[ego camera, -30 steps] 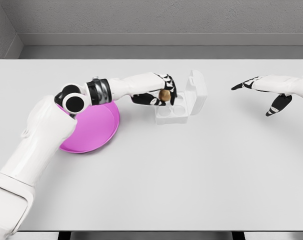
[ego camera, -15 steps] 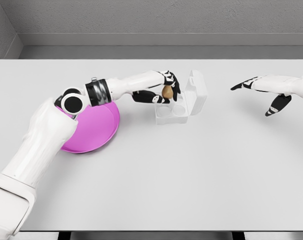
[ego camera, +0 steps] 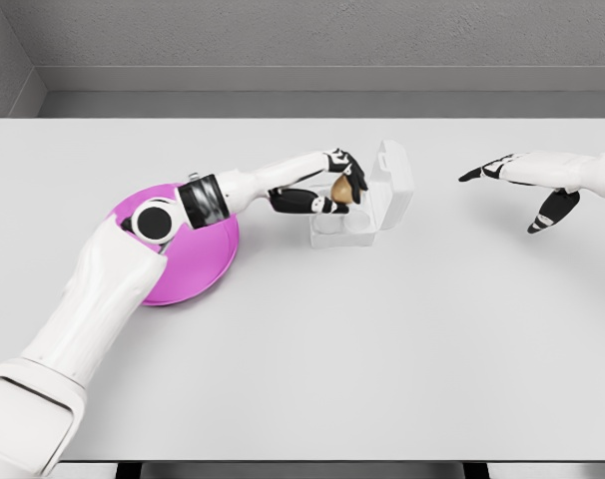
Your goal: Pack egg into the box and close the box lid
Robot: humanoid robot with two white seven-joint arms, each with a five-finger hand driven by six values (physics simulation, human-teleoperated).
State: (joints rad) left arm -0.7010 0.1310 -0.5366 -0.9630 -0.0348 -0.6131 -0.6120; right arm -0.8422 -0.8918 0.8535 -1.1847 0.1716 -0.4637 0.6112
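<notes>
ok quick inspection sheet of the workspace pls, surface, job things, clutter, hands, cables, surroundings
surface: flat white table
job's things: small brown egg held over the white plastic egg box, whose hinged lid stands open; round magenta plate left of the box
clutter: nothing seen
grippers: left hand has its fingers closed on the egg; right hand open above the table's right side, holding nothing
cables: nothing seen
surroundings: grey wall behind the table

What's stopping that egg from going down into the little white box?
Nothing visible. The left hand holds the egg over the open box, whose lid stands up at the right side, off the cups. Whether the cup right under the egg is free cannot be seen.
</notes>
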